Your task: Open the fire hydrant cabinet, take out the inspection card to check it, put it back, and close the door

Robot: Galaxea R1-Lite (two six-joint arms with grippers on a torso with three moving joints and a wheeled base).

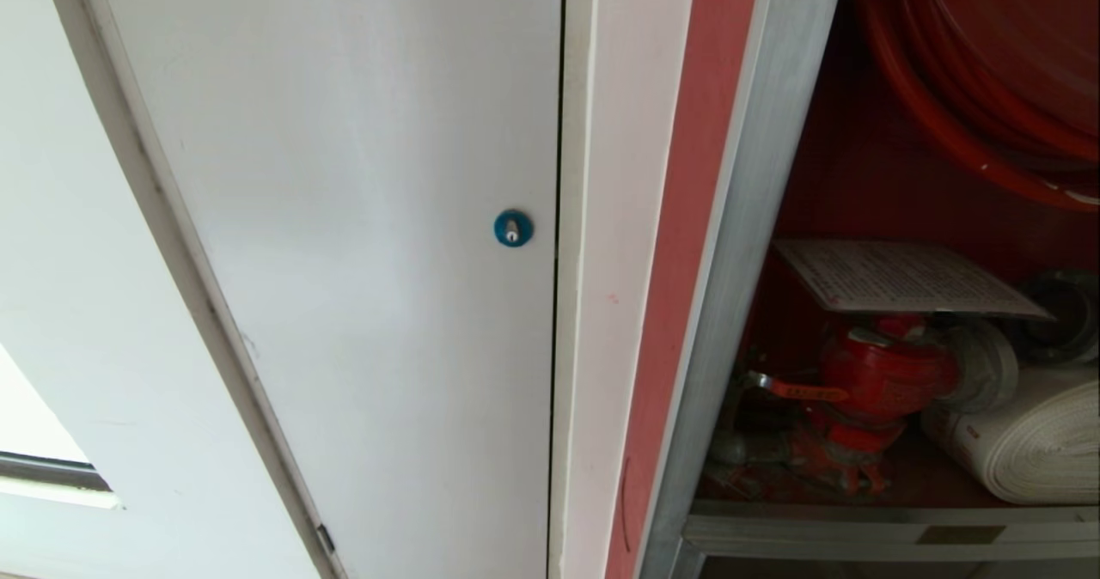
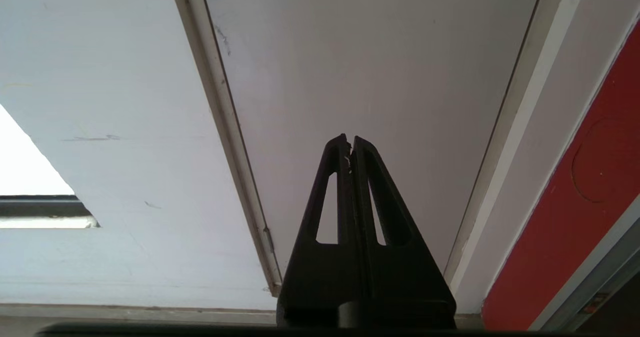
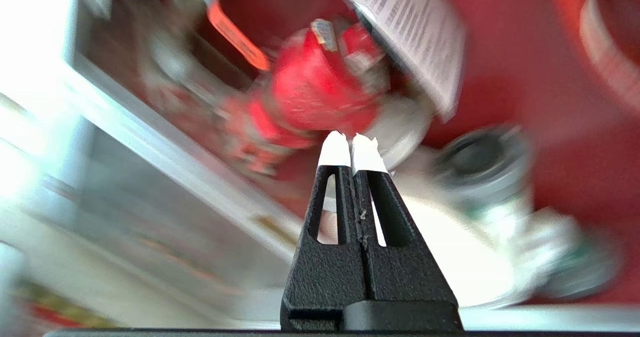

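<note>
resting on valve (image 1: 885, 373) inside cabinet (image 1: 748, 218): card (image 1: 902, 278)

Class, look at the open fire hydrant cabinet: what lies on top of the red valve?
The inspection card lies flat on the red valve, printed side up. The card covers the valve's top, so that part cannot be seen.

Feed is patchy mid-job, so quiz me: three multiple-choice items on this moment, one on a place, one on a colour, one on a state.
1. Where does the inspection card lie?
A. on top of the red valve
B. on the floor
C. stuck to the white panel

2. What colour is the white panel's round lock?
A. green
B. blue
C. red

3. How is the right end effector?
A. open, empty
B. shut on the card
C. shut, empty

A: the card rests above the valve inside the fire hydrant cabinet.
B: the lock is blue.
C: fingertips meet, holding nothing.
</note>
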